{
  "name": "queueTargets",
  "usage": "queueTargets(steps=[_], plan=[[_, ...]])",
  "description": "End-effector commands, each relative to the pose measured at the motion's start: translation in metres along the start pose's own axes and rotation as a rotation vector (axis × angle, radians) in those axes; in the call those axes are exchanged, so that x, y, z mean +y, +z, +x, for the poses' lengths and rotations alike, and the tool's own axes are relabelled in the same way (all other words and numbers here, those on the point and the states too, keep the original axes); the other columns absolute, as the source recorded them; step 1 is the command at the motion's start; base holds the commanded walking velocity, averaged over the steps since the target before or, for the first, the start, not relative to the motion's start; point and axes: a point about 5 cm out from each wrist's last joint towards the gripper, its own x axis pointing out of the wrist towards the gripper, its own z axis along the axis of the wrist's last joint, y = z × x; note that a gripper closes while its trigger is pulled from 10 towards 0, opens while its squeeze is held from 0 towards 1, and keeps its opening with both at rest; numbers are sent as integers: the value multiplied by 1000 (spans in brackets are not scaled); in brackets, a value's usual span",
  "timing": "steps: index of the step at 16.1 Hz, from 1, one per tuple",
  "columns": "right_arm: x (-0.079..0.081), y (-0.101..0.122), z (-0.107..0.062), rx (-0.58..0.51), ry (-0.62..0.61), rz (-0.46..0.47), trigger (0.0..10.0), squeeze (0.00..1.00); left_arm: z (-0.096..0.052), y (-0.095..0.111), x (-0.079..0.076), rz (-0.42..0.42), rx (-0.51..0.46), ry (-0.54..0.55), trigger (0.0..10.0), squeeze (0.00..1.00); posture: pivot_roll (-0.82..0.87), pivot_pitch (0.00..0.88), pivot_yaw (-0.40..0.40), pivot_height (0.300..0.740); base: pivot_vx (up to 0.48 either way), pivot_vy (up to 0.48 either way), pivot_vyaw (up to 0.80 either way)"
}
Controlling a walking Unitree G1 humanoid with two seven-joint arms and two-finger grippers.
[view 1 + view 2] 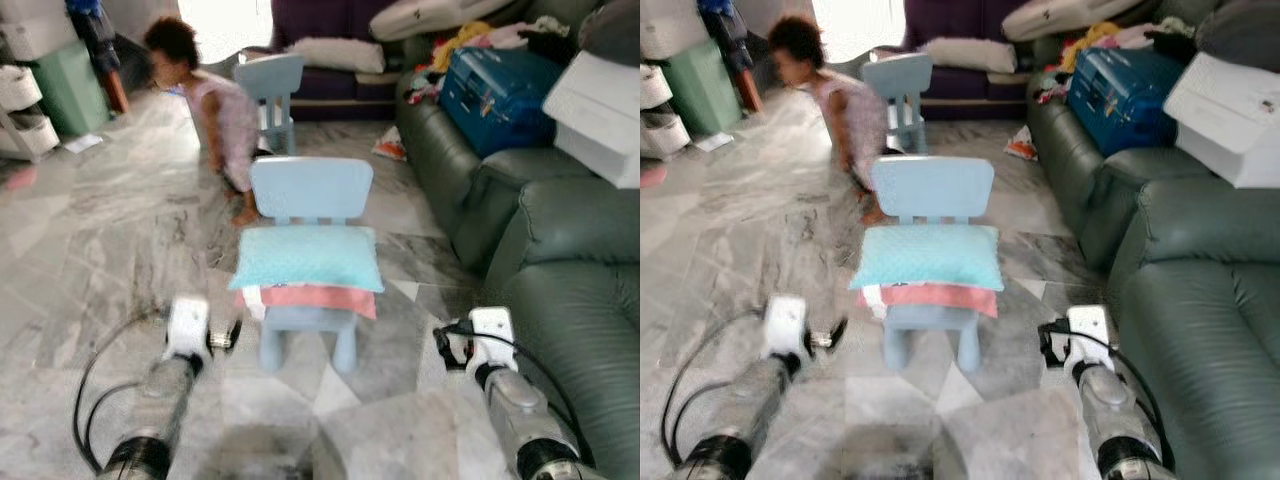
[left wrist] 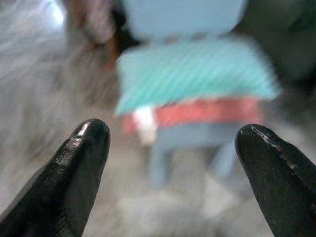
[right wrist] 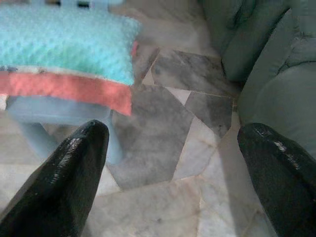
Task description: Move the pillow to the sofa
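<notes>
The turquoise pillow [image 1: 308, 257] lies on a small blue chair [image 1: 310, 190], on top of a red cushion [image 1: 318, 299] — the green sofa [image 1: 560, 270] stands to the right. The left end effector [image 2: 170, 163] and right end effector [image 3: 173, 168] hover before the chair, both with fingers apart and empty. A person [image 1: 215, 110] crouches on the floor beyond.

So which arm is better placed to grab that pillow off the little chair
Neither clearly: the teal pillow lies centred between the open left gripper and right gripper. The right sits nearer the sofa, so slightly favoured.
</notes>
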Motion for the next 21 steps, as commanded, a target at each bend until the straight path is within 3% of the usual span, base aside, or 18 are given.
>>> queueTargets(steps=[1, 3, 5, 6, 8, 12, 15, 21], plan=[[-7, 23, -3, -119, -12, 4, 10000, 0, -10, 14, -1, 48, -79, -18, 10000, 0, -79, 0, -11, 740, 0, 0, 0], [-9, 37, -18, -210, -22, -31, 10000, 0, -29, 19, -11, 40, -117, -17, 10000, 0, -78, 0, -9, 740, 0, 0, 0], [-5, 45, -36, -269, 16, 7, 10000, 0, -51, 23, -19, 68, -169, -26, 10000, 0, -78, 0, -8, 740, 0, 0, 0], [-5, 46, -42, -276, -3, 0, 10000, 0, -59, 22, -19, 77, -163, -8, 10000, 0, -80, 0, -8, 740, 0, 0, 0], [-3, 51, -59, -278, 7, -41, 10000, 0, -78, 14, -5, 14, -109, 82, 10000, 0, -88, 0, -4, 740, 0, 0, 0], [-2, 54, -66, -245, 27, -55, 10000, 0, -81, 22, -4, 16, -118, 100, 10000, 0, -84, 0, -5, 740, 0, 0, 0], [4, 62, -64, -258, 66, -60, 10000, 0, -74, 29, -4, -1, -118, 92, 10000, 0, -93, 0, 3, 740, 0, 0, 0], [19, 75, -63, -307, 144, -144, 10000, 0, -71, 33, 7, -100, -105, 144, 10000, 0, -96, 0, 2, 740, 104, 0, 0]])
